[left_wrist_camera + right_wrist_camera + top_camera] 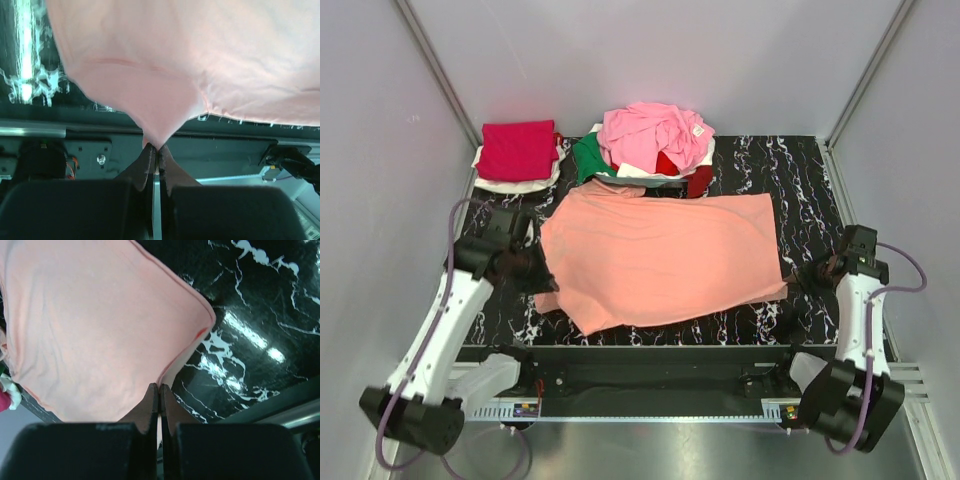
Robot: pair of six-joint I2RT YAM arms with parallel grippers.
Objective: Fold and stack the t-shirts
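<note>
Left gripper point(156, 147) pinches one edge of the salmon-orange t-shirt point(660, 260), right gripper point(159, 386) clamps its opposite corner; the shirt lies spread on the marble mat point(800, 170); a fold seems in hand, so next both should carry the raised edge back together.

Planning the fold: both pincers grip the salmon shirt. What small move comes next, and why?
Probably carry the raised edge back over the shirt and let it go. The left pincer and right pincer are each shut on an opposite side of the shirt, which lies spread on the mat; an even move back should fold the cloth without skewing it.
</note>
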